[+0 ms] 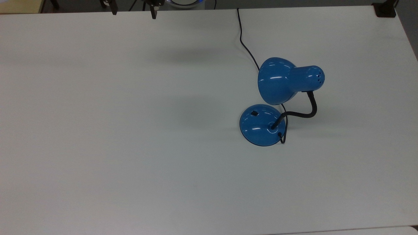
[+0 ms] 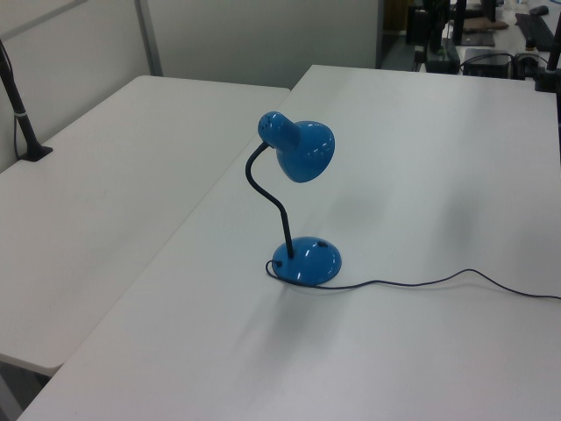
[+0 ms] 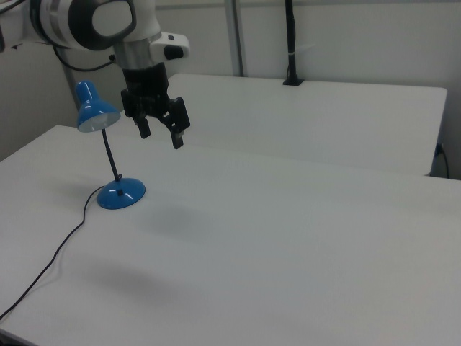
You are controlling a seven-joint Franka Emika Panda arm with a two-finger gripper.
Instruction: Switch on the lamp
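Observation:
The blue lamp stands on the white table (image 1: 130, 130), its round base (image 1: 261, 125) carrying a small black switch (image 1: 254, 113). A black gooseneck (image 1: 303, 114) curves up to the bell shade (image 1: 277, 80), which shows no glow. Its black cord (image 1: 243, 42) runs off the table's far edge. The lamp's base (image 3: 121, 194) and shade (image 3: 90, 112) appear at the right view's left, with my gripper (image 3: 161, 134) hanging open and empty in the air just right of the shade. In the top view my gripper (image 1: 134, 13) is at the upper edge, far left of the lamp.
A second white table (image 2: 105, 175) adjoins this one, with a black clamped post (image 2: 22, 114) on it. A black clamp (image 1: 385, 9) sits at the table's corner in the top view's upper right. The cord (image 2: 421, 282) trails across the surface.

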